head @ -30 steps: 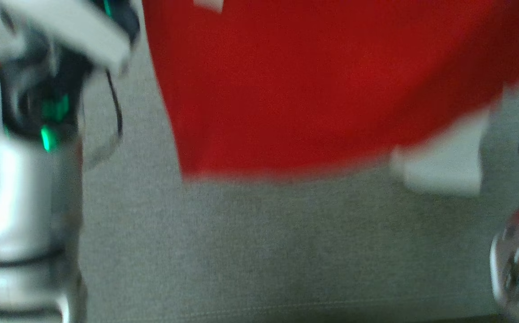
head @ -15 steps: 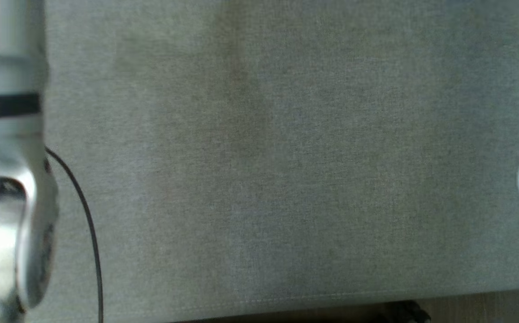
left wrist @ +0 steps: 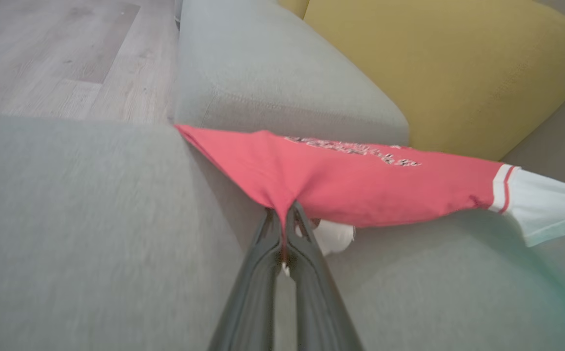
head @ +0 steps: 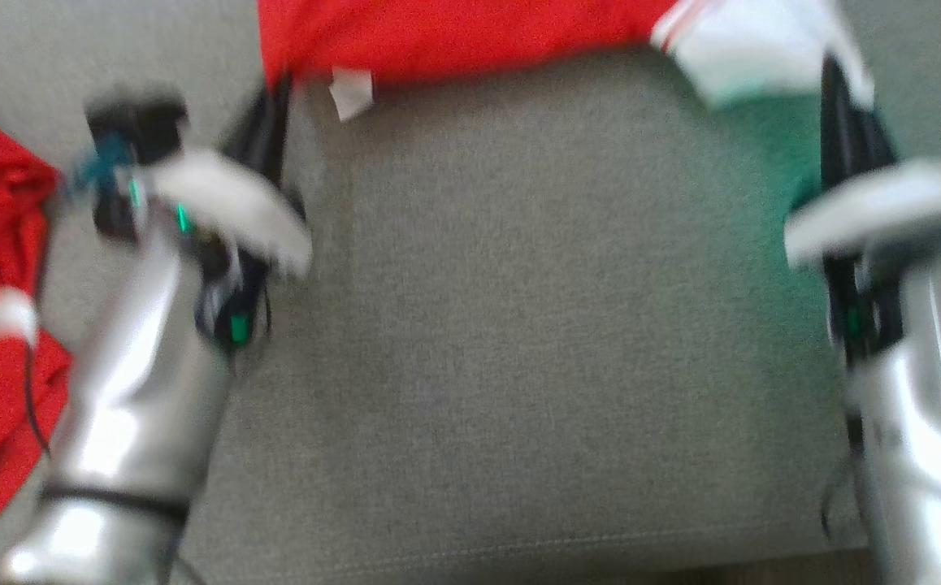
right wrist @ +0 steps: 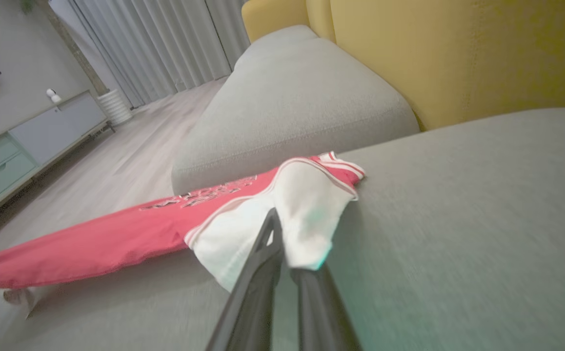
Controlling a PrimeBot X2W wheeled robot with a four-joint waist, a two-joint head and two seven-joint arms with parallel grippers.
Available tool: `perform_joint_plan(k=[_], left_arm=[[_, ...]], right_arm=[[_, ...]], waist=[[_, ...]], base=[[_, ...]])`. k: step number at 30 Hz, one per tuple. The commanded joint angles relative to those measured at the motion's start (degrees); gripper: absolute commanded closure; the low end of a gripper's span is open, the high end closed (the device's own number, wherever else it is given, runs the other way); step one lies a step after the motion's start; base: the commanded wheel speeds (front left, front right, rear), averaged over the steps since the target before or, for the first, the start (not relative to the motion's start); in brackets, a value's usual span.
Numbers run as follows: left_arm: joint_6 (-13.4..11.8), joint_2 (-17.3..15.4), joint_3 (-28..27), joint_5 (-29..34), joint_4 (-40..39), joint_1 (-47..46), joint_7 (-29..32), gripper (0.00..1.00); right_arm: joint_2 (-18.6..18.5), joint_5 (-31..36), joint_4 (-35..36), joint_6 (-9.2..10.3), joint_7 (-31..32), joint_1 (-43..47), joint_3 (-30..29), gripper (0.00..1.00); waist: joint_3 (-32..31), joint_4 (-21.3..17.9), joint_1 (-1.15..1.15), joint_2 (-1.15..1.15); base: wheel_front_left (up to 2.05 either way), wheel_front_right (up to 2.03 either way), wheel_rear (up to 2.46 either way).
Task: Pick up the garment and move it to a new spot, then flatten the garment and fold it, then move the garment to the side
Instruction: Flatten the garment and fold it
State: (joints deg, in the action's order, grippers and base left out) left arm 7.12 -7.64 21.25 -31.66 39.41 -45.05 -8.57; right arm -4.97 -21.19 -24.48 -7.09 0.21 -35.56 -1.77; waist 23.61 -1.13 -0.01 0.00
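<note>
Holding the red cotton shirt with white sleeves (left wrist: 360,185) taut across the grey fabric sofa seat (left wrist: 68,219), we pinch its edge in our left tool (left wrist: 285,214) and a sleeve in our right tool (right wrist: 282,239), judging this light, limp cloth best gripped at corners.

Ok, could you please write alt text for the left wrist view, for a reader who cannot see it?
The left gripper, shut, pinches the edge of a red shirt with a white sleeve, stretched over a grey sofa; a yellow cushion sits behind.
</note>
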Motion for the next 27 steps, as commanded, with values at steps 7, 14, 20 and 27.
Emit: perform_joint_plan(k=[7,14,20,27], left_arm=[[-1.20,-4.47,-0.38,-3.90,-15.22,22.00,1.16,1.00],[-8.77,-7.40,-1.72,-6.96,-35.99,42.43,6.45,1.00],[-13.47,-7.63,-1.25,-9.57,-48.55,54.26,10.40,1.00],[-14.48,-9.15,0.06,-8.37,-48.77,50.27,15.33,1.00]], right_arm=[[-1.01,1.40,16.18,-0.40,4.78,22.72,-0.77,1.00],[0.56,2.16,30.85,-0.40,11.81,42.98,-4.52,1.00],[1.57,1.33,38.60,-0.40,15.75,54.03,-6.40,1.00],[0.27,4.26,36.62,-0.40,18.45,45.19,-5.19,1.00]], waist=[[-12.07,0.60,0.01,0.00],[-16.10,1.59,0.01,0.00],[-14.93,2.39,0.01,0.00],[-12.15,2.56,0.01,0.00]], base=[[0.00,0.00,0.00],[0.00,0.00,0.00],[0.00,0.00,0.00],[0.00,0.00,0.00]])
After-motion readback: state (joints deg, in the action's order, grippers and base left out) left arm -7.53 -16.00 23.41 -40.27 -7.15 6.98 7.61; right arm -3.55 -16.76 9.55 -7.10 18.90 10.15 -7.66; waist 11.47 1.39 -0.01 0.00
